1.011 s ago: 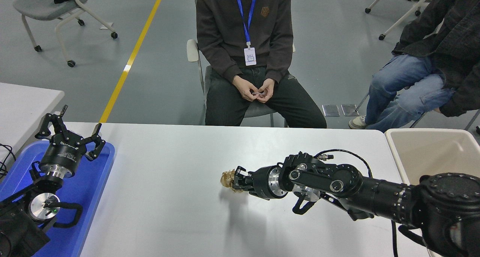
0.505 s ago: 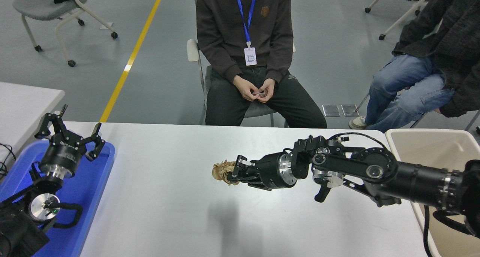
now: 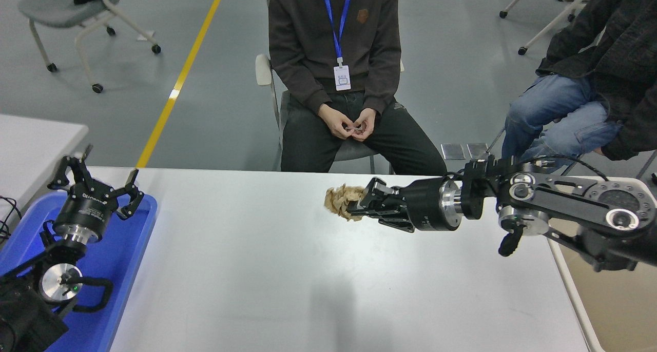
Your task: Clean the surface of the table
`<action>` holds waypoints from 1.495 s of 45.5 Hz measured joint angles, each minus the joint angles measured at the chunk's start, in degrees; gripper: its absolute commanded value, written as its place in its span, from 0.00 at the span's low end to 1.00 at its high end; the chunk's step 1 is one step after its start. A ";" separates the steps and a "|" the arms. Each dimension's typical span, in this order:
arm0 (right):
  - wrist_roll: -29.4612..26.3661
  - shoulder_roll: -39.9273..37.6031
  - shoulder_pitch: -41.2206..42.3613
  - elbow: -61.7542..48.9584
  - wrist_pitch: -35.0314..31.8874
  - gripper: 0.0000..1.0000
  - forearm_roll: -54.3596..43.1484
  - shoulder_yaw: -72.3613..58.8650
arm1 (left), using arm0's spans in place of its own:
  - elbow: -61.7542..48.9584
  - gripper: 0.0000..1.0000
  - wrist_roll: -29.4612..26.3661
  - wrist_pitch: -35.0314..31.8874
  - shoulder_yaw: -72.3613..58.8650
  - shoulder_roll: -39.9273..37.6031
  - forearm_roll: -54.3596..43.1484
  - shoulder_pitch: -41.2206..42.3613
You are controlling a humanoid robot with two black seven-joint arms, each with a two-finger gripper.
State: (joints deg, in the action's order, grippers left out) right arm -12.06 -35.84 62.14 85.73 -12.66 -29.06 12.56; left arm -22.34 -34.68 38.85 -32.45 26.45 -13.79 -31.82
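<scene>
The white table surface (image 3: 246, 270) fills the lower middle of the head view. My right gripper (image 3: 359, 204) reaches in from the right, lifted well above the table, shut on a crumpled brown paper wad (image 3: 341, 201) that sticks out to its left. A faint shadow of it lies on the table below. At the lower left my left gripper (image 3: 97, 180) stays parked over a blue tray (image 3: 128, 254), fingers spread open and holding nothing.
A beige bin (image 3: 611, 311) stands against the table's right edge, under my right arm. A person (image 3: 336, 75) sits at the far side, hands together; a second person (image 3: 590, 85) sits at the far right. A smaller white table (image 3: 31, 141) lies at the left.
My right gripper has risen off the table with the paper wad and swung right and toward the far edge. The left arm has not moved.
</scene>
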 measured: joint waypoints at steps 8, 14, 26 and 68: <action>-0.26 -6.29 -0.53 1.10 -1.99 0.00 1.88 3.83 | 0.01 1.00 -0.01 0.00 0.00 0.00 -0.01 0.00; -0.26 -11.76 -0.98 1.42 -3.70 0.00 3.92 6.50 | 0.01 1.00 -0.04 0.00 0.00 0.00 0.00 0.00; 0.14 -21.58 -3.41 1.14 -7.09 0.00 7.38 11.51 | 0.01 1.00 -0.04 0.00 0.02 0.00 0.00 0.00; 10.56 -34.56 -15.48 -28.09 -19.86 0.00 15.97 14.45 | -0.01 1.00 -0.01 0.00 -0.01 0.01 -0.01 0.00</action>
State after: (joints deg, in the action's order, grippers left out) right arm -1.50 -70.40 46.66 57.64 -32.52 -13.09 27.01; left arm -22.34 -34.69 38.85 -32.46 26.46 -13.81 -31.82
